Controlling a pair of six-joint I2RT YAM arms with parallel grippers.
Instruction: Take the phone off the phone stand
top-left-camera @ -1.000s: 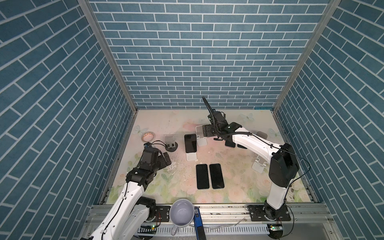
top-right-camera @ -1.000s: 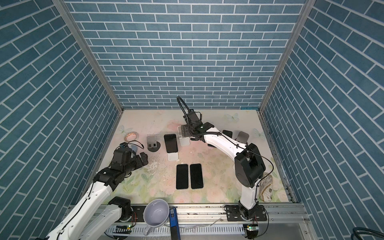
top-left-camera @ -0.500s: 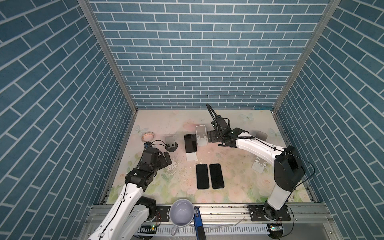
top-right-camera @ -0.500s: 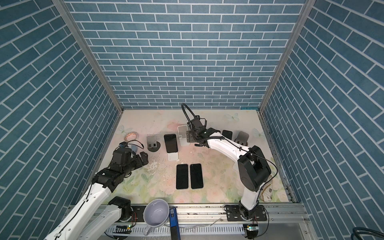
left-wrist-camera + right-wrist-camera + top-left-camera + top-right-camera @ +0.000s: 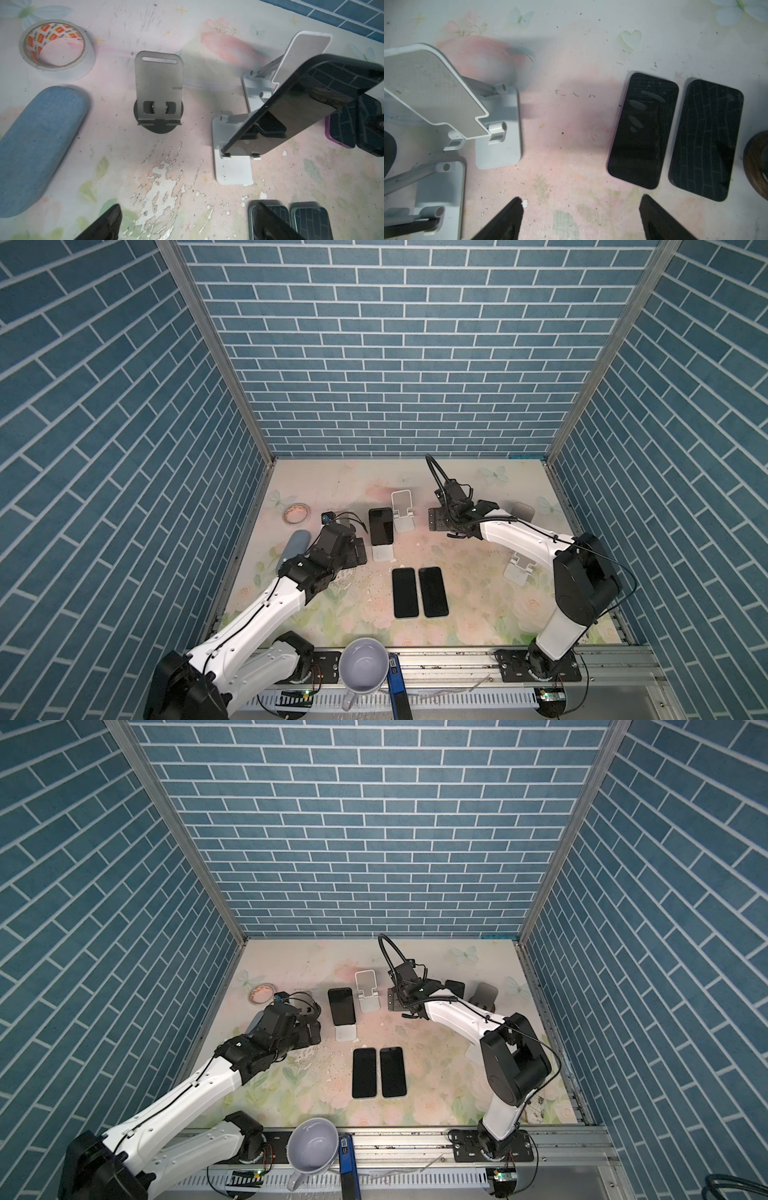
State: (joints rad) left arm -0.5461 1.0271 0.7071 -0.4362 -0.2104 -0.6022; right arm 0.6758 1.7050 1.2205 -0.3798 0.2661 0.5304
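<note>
A black phone (image 5: pixel 381 526) leans on a white phone stand (image 5: pixel 382 552) at mid-table; the left wrist view shows the phone (image 5: pixel 291 108) resting on the lip of that stand (image 5: pixel 232 168). My left gripper (image 5: pixel 359 552) sits just left of the stand's base, open and empty, its fingertips (image 5: pixel 108 220) well above the mat. My right gripper (image 5: pixel 439 520) hovers right of an empty white stand (image 5: pixel 402 510), open with only bare mat between its fingertips (image 5: pixel 508 218).
Two phones (image 5: pixel 419 592) lie flat side by side in front of the stand. Two more phones (image 5: pixel 643 131) lie flat near the right gripper. A grey metal stand (image 5: pixel 159 83), a tape roll (image 5: pixel 56 47) and a blue case (image 5: pixel 35 145) sit at the left.
My right gripper has drawn back from the empty white stand, to the right and toward the front, its jaws widening. My left gripper has edged right toward the stand holding the phone.
</note>
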